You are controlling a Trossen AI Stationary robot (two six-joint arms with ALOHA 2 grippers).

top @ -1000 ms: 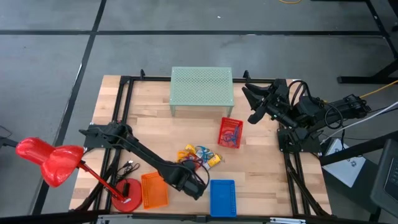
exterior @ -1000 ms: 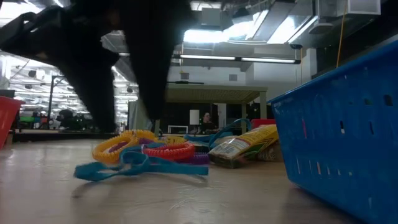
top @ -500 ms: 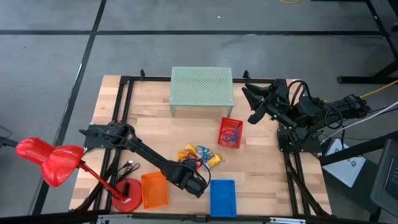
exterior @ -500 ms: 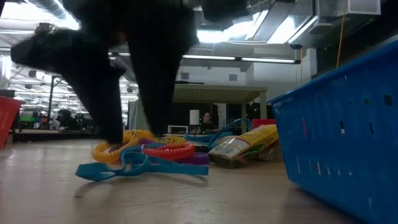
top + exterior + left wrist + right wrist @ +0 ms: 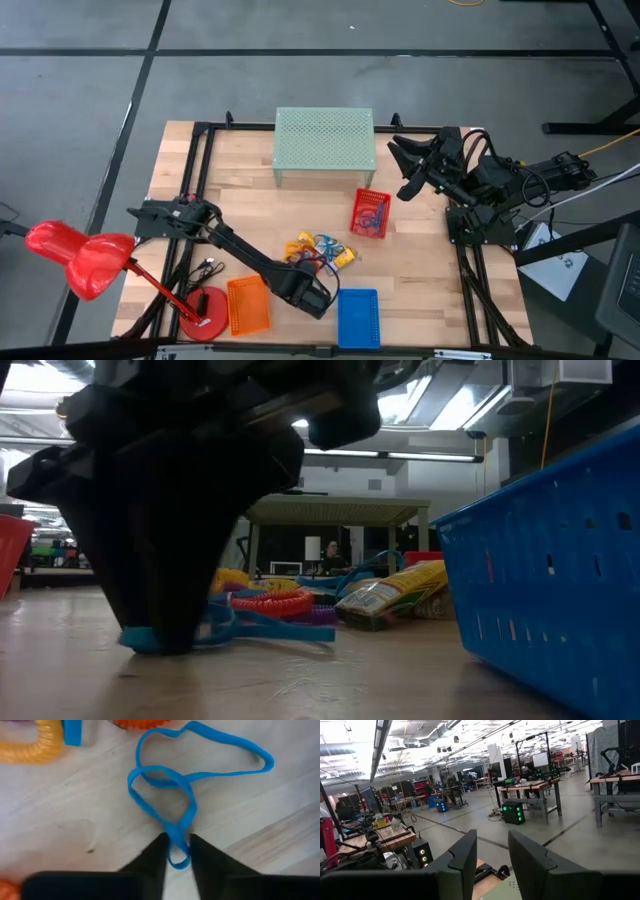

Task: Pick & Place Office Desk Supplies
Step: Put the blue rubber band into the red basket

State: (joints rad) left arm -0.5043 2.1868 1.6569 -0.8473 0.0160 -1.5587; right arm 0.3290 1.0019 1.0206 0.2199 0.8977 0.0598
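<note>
The left gripper (image 5: pixel 177 851) is down at the wooden table (image 5: pixel 250 215), at the near edge of the pile of desk supplies (image 5: pixel 320 250), between the orange basket (image 5: pixel 248 305) and the blue basket (image 5: pixel 358 318). In the left wrist view its two dark fingers (image 5: pixel 152 857) stand close together on either side of one end of a blue loop-shaped band (image 5: pixel 170 805), which lies flat on the wood; the band's narrow end sits in the gap between the fingertips, apparently pinched. In the low view the same gripper (image 5: pixel 165 640) fills the left of the scene, its tip touching the table over the end of the blue band (image 5: pixel 260 625).

Beyond the band in the pile lie a yellow ring (image 5: pixel 30 747), an orange-red ring (image 5: pixel 270 600), a purple ring (image 5: pixel 320 615) and a yellow-and-silver packet (image 5: pixel 390 595). The pile lies just beside the blue basket (image 5: pixel 560 560).

A small red basket (image 5: pixel 371 213) holding blue items stands farther from the pile, toward a pale green mesh stand (image 5: pixel 324 145) at the back of the table.

The right gripper (image 5: pixel 405 165) waits raised beside the green stand, well apart from the pile; in the right wrist view its fingers (image 5: pixel 462 860) stand apart and hold nothing. A red desk lamp (image 5: pixel 80 260) stands at the table's left front corner.
</note>
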